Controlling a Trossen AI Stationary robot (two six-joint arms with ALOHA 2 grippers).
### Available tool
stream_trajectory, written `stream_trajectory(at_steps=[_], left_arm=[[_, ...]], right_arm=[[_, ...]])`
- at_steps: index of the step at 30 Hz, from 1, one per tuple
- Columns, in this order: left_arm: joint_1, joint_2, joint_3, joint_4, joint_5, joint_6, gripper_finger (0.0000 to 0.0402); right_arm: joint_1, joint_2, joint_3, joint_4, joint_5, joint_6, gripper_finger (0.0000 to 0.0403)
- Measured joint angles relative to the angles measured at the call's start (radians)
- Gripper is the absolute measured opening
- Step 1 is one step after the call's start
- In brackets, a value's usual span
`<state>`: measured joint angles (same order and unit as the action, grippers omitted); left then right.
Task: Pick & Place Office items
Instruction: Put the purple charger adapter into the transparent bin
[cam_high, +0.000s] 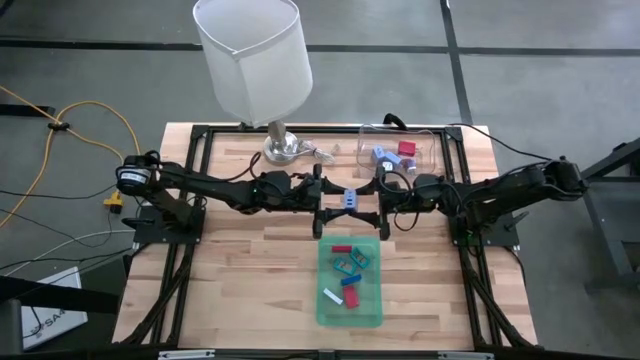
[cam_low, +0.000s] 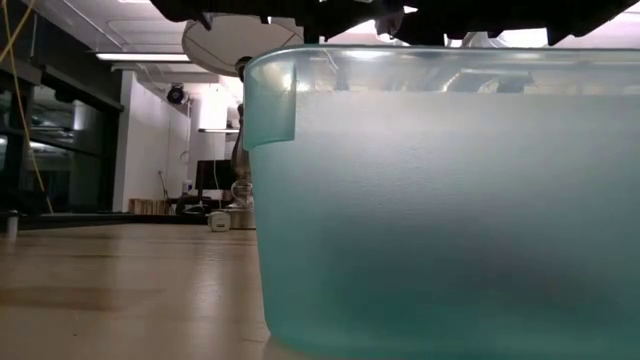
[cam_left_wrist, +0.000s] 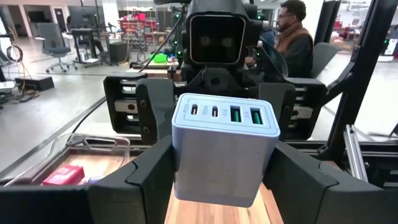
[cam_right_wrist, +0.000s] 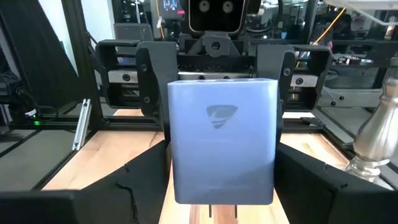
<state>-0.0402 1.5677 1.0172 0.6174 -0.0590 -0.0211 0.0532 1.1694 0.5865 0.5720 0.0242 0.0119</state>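
A blue-grey USB charger block (cam_left_wrist: 224, 149) sits clamped between dark fingers (cam_left_wrist: 152, 177).

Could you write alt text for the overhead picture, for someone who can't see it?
Seen from above, two dark robot arms meet at the middle of a wooden table, the left gripper and right gripper both around a pale blue charger. Below them a green tray holds small colourful office items; a lamp and a clear container stand behind.
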Motion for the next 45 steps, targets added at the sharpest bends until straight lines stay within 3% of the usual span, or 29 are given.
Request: stream_trajectory(at_steps=[27, 36, 45], left_arm=[[0.0, -0.009, 0.0, -0.02, -0.004, 0.014, 0.021], [0.0, -0.01, 0.0, -0.02, -0.008, 0.01, 0.021], [0.0, -0.011, 0.0, -0.02, -0.007, -0.003, 0.0217]], right_arm=[[0.0, 0.0, 0.0, -0.029, -0.023, 0.011, 0.0247], [0.0, 0.0, 0.0, -0.029, -0.022, 0.015, 0.0213], [0.0, 0.0, 0.0, -0.029, -0.022, 0.018, 0.0215]])
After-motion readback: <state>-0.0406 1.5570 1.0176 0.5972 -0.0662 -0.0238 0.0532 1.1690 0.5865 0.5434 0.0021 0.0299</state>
